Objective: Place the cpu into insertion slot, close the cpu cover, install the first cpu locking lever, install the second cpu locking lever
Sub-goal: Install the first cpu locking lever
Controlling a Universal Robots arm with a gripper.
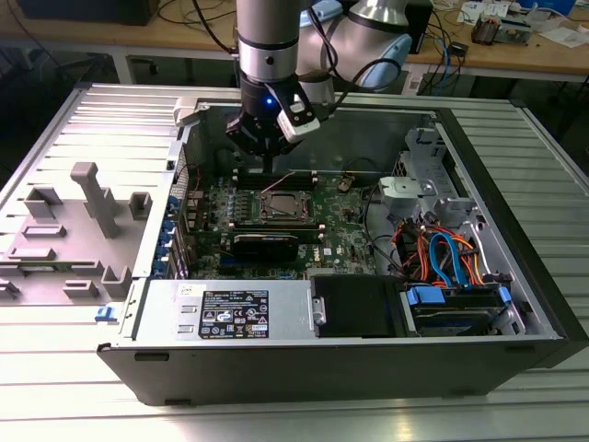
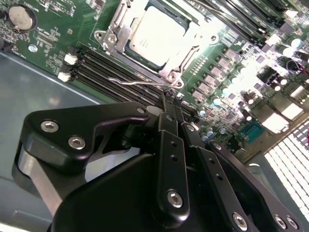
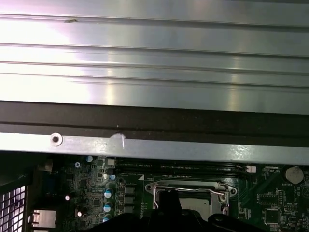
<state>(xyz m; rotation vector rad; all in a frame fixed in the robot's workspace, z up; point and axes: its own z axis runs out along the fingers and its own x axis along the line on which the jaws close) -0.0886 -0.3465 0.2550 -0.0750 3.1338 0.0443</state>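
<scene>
Cpu (image 2: 157, 34) is sitting in its socket, upper middle of the second wrist view, with the cpu cover (image 2: 117, 36) lying closed around it. End effector (image 2: 170, 96), fingers (image 2: 167, 121) pressed together, is poising its tips at the end of the wire locking lever (image 2: 137, 82), mid-frame; contact unclear. Judgement: lever is wanting slow, steady pressing, tips square on the wire, clear of the motherboard (image 2: 53, 43).

Ext. view: black two-finger gripper (image 1: 268, 168) at 12 o'clock of silvery square socket (image 1: 281, 207), contact too small to tell. First wrist view: silvery-grey square cpu (image 3: 199, 208) partly behind gripper, cut by edge.
</scene>
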